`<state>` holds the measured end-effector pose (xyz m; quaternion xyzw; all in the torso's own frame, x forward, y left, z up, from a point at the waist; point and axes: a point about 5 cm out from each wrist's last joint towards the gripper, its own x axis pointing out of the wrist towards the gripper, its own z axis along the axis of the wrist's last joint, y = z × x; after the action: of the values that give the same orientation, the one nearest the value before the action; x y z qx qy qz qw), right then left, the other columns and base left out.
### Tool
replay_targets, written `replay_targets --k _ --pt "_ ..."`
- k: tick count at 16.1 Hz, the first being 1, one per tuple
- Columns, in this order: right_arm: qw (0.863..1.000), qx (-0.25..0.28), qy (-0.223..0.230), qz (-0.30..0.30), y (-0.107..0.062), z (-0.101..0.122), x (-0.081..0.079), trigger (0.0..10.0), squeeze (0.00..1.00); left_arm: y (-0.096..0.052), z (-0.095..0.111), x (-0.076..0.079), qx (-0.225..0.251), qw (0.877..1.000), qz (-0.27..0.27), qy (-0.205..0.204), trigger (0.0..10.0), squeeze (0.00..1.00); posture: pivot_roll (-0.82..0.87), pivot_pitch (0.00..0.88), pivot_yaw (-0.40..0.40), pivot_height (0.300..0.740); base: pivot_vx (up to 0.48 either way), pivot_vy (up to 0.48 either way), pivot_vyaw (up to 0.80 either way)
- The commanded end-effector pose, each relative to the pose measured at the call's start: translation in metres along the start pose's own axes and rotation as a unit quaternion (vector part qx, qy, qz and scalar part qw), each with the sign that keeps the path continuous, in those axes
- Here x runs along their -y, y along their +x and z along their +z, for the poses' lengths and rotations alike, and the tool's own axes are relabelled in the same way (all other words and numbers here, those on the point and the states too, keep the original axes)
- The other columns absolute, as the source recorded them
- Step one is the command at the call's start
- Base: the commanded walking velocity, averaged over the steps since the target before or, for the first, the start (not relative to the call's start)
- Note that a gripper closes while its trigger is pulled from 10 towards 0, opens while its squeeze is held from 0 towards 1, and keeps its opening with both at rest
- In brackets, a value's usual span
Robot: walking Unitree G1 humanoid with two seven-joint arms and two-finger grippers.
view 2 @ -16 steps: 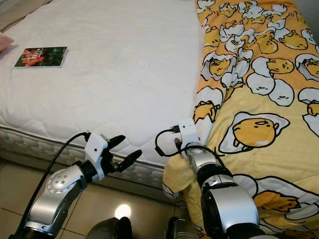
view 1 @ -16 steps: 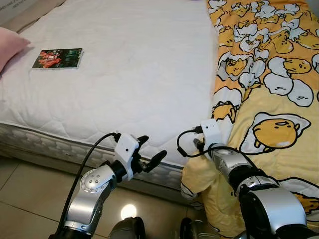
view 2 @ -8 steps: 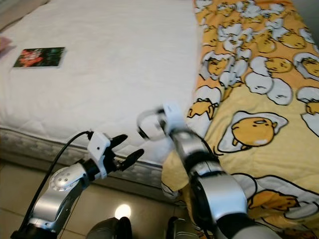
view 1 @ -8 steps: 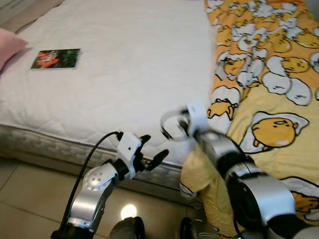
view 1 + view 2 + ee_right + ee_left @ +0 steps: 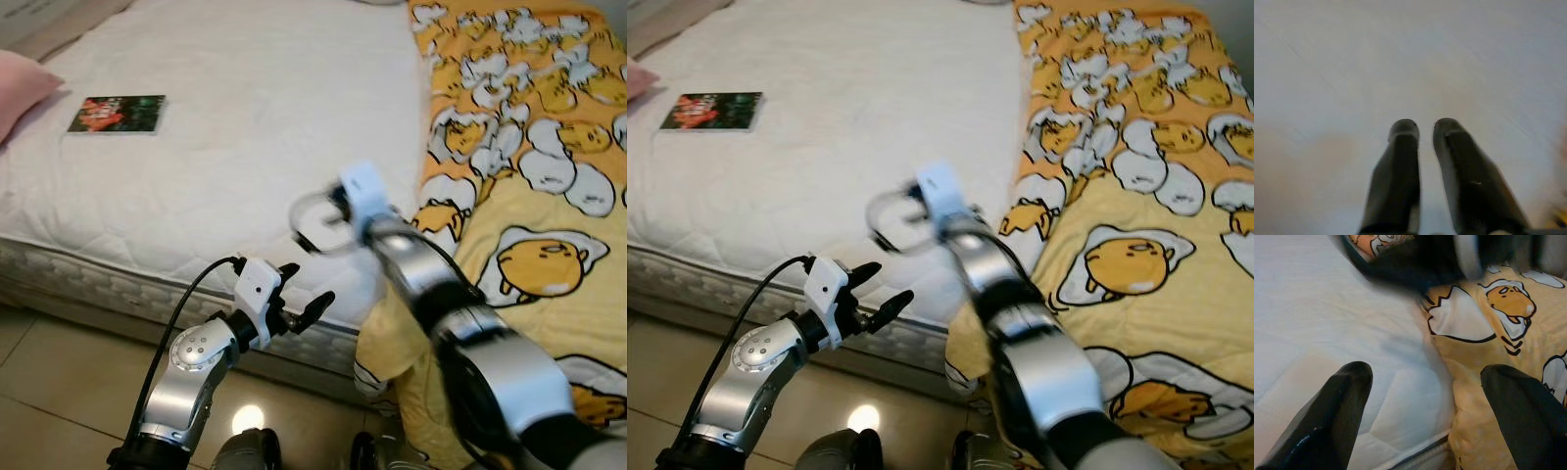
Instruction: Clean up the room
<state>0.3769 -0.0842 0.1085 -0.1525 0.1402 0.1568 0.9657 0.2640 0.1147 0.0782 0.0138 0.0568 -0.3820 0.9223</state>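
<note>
You see a white bed [image 5: 245, 127] above tiled floor [image 5: 49, 382]; yellow blanket [image 5: 529, 147] right, book [image 5: 116, 114] far left. Left pincer [image 5: 299, 299] released; right pincer [image 5: 1420, 128] clenched, empty.

Quilted matt mattress [image 5: 245, 147] (soft cloth blanket [image 5: 549, 196])

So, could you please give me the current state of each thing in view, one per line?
Left gripper: open, held at the mattress's front edge.
Right gripper: fingers close together, nothing between them, above the white mattress.
Egg-print blanket: spread over the bed's right side, a corner hanging off the front edge.
Book: closed, lying flat.
Pink pillow: resting on the mattress's left edge.
</note>
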Motion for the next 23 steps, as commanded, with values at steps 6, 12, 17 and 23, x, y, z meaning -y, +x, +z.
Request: replay_targets --k 6,12,17,23 --pt "0.997 -0.050 -0.001 -0.062 -0.029 -0.063 0.021 10.0 1.00 0.002 -0.002 0.001 -0.004 1.000 -0.007 0.004 10.0 0.00 0.01 0.095 -0.014 0.740 0.000 0.000 0.00" --pt "0.995 -0.051 0.024 -0.084 -0.053 -0.080 0.014 10.0 1.00 0.011 0.000 0.000 -0.002 1.000 -0.022 0.006 10.0 0.00 -0.03 0.085 0.007 0.740 0.000 0.000 0.00" --pt "0.990 -0.077 0.081 -0.085 -0.037 -0.081 0.027 10.0 1.00 0.014 0.002 0.001 0.006 1.000 -0.029 0.005 10.0 0.00 -0.03 0.080 0.016 0.740 0.000 0.000 0.00" --pt "0.977 -0.117 0.168 -0.063 -0.033 -0.088 0.026 10.0 1.00 0.010 0.001 0.000 0.006 1.000 -0.025 0.007 10.0 0.00 0.00 0.092 0.002 0.740 0.000 0.000 0.00"
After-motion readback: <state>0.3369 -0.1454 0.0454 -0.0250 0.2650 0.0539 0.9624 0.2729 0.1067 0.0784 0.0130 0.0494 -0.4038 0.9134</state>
